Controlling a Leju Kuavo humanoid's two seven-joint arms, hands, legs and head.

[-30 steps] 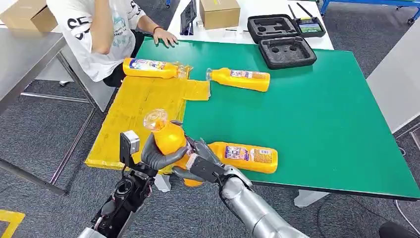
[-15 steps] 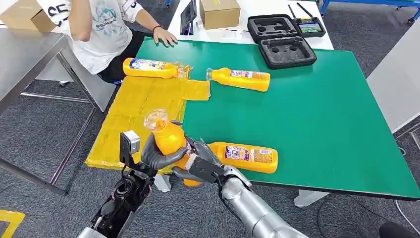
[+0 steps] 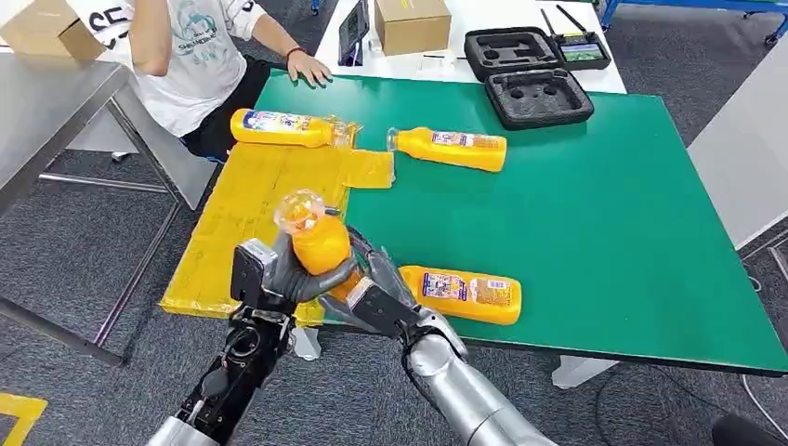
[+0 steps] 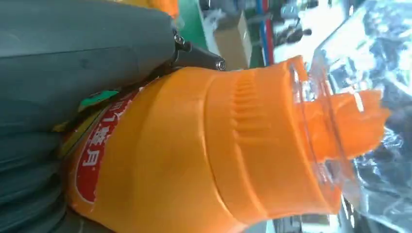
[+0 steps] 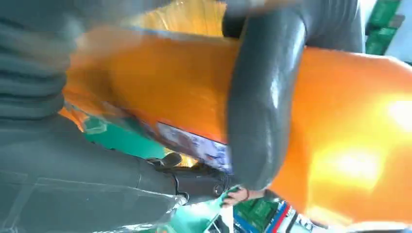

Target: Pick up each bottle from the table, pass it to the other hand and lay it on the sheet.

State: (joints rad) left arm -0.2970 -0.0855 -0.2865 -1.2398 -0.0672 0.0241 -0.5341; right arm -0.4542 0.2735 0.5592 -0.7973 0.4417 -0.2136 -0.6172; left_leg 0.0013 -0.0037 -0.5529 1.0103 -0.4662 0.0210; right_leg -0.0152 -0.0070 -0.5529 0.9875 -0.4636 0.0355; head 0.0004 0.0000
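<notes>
So the sheet [image 3: 243, 223] lay just left of the left hand [image 3: 279, 279], which was wrapped round the upright bottle [image 3: 319, 243] at the near edge, cap up, with the right hand [image 3: 367, 295] gripping its base too.

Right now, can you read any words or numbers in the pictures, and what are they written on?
"SHENGONG", roughly, blurred: person's white shirt.
White characters on a red patch, partly hidden, unreadable: held bottle, left wrist view.
Labels too small to read: near bottle, far bottle, bottle on the sheet.
Cardboard box: no readable print.
</notes>
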